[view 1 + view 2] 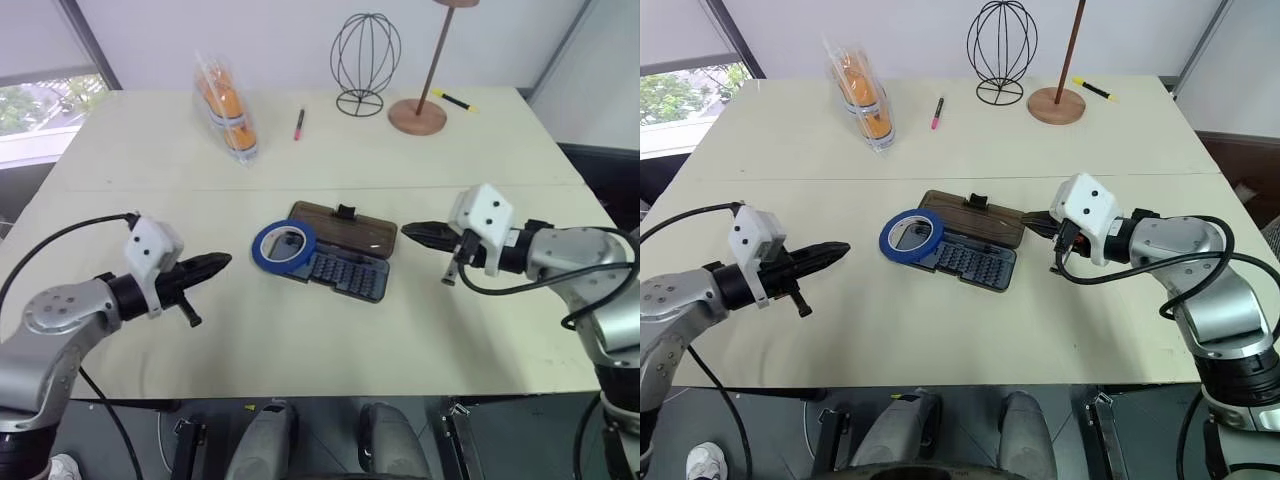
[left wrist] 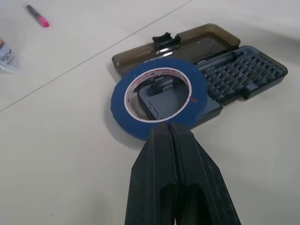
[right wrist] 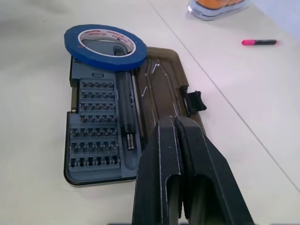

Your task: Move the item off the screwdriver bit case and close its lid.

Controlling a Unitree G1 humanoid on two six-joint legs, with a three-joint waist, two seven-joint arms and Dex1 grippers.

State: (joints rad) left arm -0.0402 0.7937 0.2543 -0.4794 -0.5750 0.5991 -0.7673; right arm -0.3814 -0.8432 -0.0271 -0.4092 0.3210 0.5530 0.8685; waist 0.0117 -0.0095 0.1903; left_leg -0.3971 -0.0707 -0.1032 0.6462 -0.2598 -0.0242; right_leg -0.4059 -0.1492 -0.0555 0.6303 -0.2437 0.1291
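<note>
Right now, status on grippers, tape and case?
Left gripper and right gripper shut, empty. Blue tape roll on open bit case, overlapping lid. Blocks closing.

The flat dark grey rectangular plastic bit case (image 1: 970, 258) is lying open, its smoky-brown translucent lid (image 1: 975, 221) lying flat behind it. The blue tape ring (image 1: 911, 235) is resting on the case's left end. The closed left gripper (image 1: 838, 250) is hovering left of the case, the closed right gripper (image 1: 1032, 222) right of it.
</note>
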